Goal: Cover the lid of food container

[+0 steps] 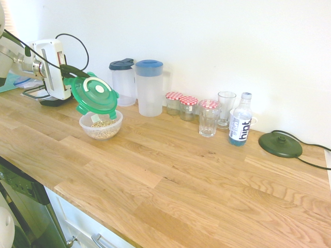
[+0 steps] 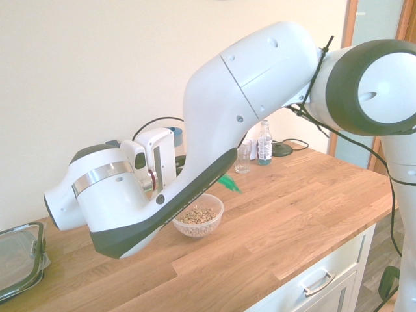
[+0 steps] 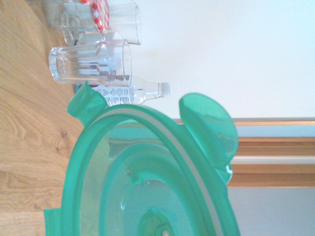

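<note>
The green lid (image 1: 94, 93) hangs tilted, almost on edge, just above the food container (image 1: 101, 125), with its lower rim near the bowl's far-right side. My gripper (image 1: 71, 72) comes in from the left and is shut on the lid's upper left edge. The container is a small clear bowl with brownish grains inside, standing on the wooden counter. In the second exterior view the arm hides the gripper; only the bowl (image 2: 198, 216) and a sliver of the lid (image 2: 229, 184) show. The lid (image 3: 147, 182) fills the lower half of the wrist view.
Behind the bowl two clear jugs (image 1: 123, 81) (image 1: 149, 88) stand against the wall. To their right are red-checked jars (image 1: 174, 102), glasses (image 1: 209, 118), a water bottle (image 1: 240, 120) and a dark round base (image 1: 280, 144). A black-rimmed rectangular container (image 2: 19, 257) lies at the left edge of the second exterior view.
</note>
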You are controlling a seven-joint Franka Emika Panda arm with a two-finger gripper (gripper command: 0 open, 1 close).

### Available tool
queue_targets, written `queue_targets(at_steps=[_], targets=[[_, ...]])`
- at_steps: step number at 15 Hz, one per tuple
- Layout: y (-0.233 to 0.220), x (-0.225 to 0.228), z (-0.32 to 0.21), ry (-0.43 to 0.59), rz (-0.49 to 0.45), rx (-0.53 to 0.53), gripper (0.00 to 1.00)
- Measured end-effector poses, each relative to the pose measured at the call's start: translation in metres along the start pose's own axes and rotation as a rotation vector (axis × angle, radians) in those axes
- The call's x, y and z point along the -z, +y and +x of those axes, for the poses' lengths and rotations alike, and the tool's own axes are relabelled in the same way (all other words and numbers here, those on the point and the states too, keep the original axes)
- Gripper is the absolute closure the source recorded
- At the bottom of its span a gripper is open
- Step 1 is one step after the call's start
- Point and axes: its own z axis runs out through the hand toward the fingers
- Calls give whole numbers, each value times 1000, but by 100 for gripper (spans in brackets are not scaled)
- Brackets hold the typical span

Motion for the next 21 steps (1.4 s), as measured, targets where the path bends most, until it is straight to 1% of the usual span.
queue_targets(at_steps=[3,8,21], targets=[[-14,4,-16,23,-11,5,100],[-31,-2,-23,54,-30,8,100],[-61,17,-37,68,-16,22,100]])
